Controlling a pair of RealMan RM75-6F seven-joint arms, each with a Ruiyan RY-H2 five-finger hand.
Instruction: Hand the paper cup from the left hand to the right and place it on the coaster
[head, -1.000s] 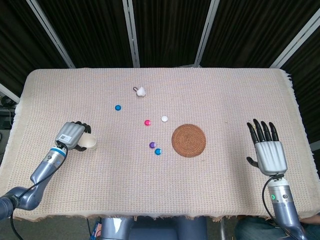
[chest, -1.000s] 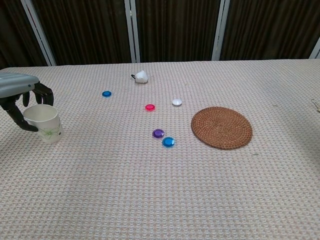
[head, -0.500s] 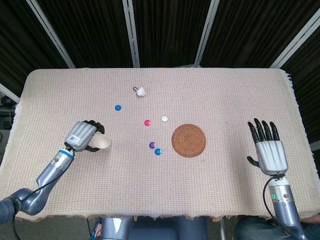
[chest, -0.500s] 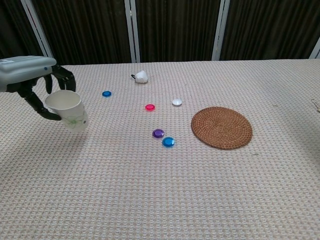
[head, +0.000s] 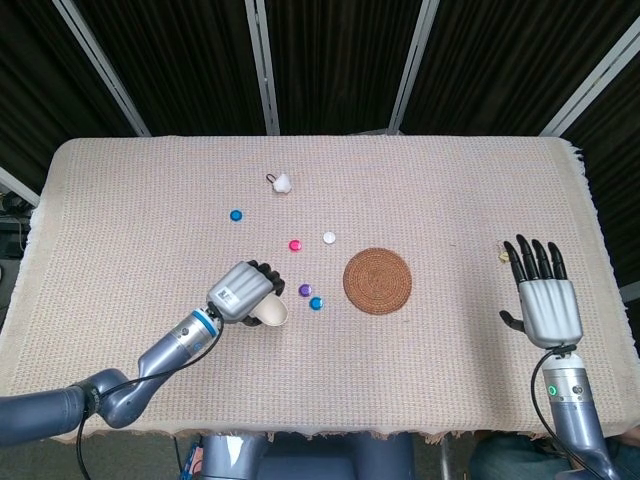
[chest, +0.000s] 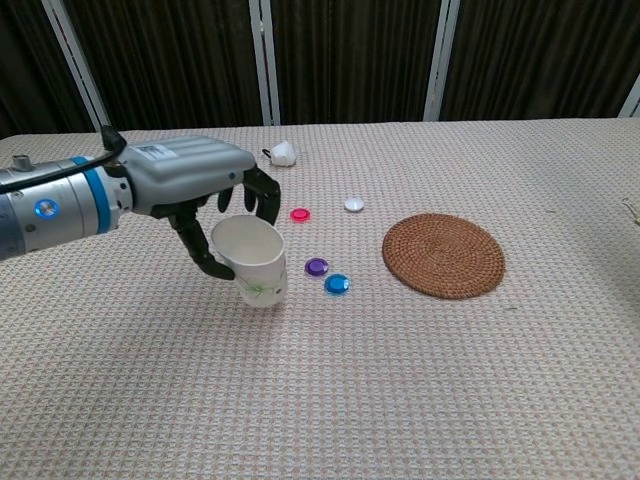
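The paper cup (chest: 252, 262) sits upright in the left hand (chest: 190, 185), whose fingers curl around its rim just left of the purple token (chest: 316, 267) and blue token (chest: 337, 284). The woven coaster (chest: 443, 255) lies bare further right — the right hand (head: 545, 305) rests near the table's right edge, fingers spread, holding nothing

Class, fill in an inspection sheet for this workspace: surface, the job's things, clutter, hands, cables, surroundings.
Surface: table under a beige woven cloth.
Job's things: paper cup upright in the left hand, beside the purple disc; round woven coaster bare.
Clutter: small discs, blue, pink, white, purple and blue; small white object at the back.
Hands: left hand grips the cup from the side; right hand holds nothing, fingers extended, near the table's right edge.
Cables: thin dark cable beside the left arm.
Surroundings: dark curtains with pale frame bars.
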